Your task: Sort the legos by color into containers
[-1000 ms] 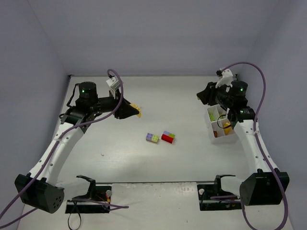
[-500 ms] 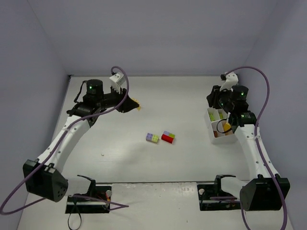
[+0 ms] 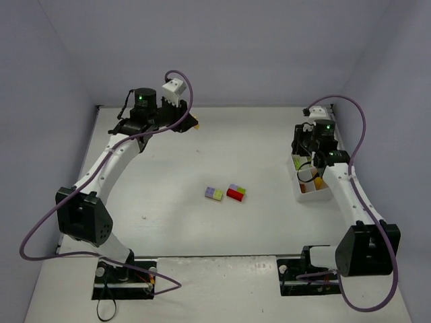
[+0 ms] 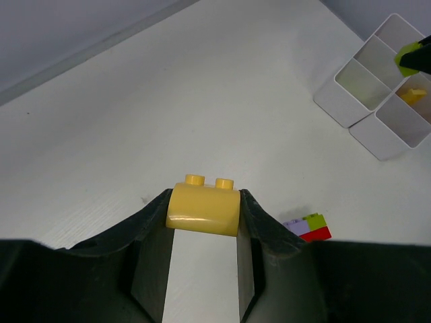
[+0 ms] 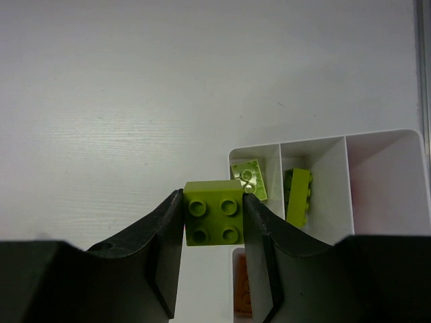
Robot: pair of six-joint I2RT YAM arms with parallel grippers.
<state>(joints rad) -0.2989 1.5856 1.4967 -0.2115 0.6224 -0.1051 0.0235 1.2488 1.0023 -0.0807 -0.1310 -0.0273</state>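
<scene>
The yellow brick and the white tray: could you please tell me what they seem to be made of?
Yellow brick: likely moulded plastic with a glossy finish; light glints on its rounded face and studs.
White tray: probably thin plastic, smooth and slightly shiny; its walls look thin and even.

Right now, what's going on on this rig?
Both arms are mid-sort. The left claw grips a yellow brick above the far left of the table, away from the white tray. The right claw grips a lime green brick at the tray's edge, where lime pieces already lie. A red brick and a lavender one wait mid-table.
</scene>
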